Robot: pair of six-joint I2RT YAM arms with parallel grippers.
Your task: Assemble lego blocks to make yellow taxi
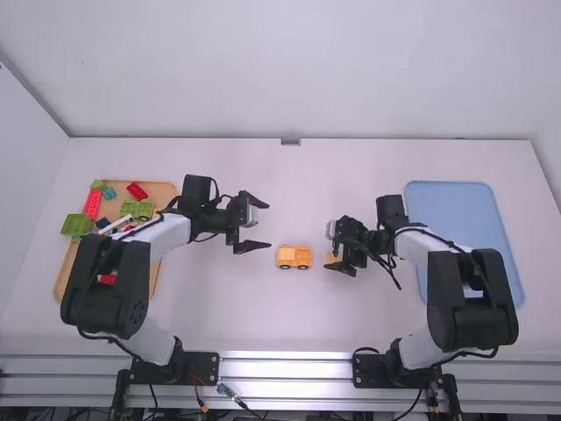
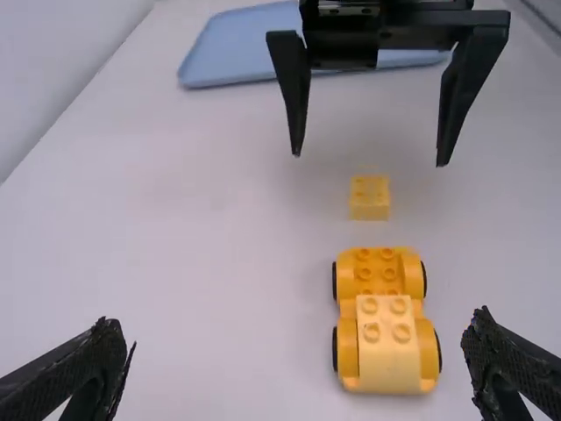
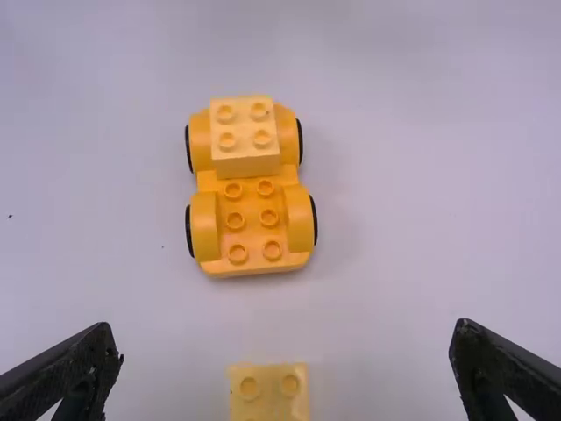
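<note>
I count one orange-yellow plastic car base (image 3: 252, 224), one blue rectangular tray (image 1: 447, 197), one tan rectangular tray (image 1: 161, 188), and, outside the trays, two pale-yellow square plastic bricks (image 3: 244, 162).

From high behind the arms (image 1: 166, 237), one view faces forward and down. Both wrist views, close above the tabletop (image 1: 298, 320), share the yellow car (image 3: 252, 200), the left slanting toward the tray (image 1: 449, 209), the right steeper.
</note>
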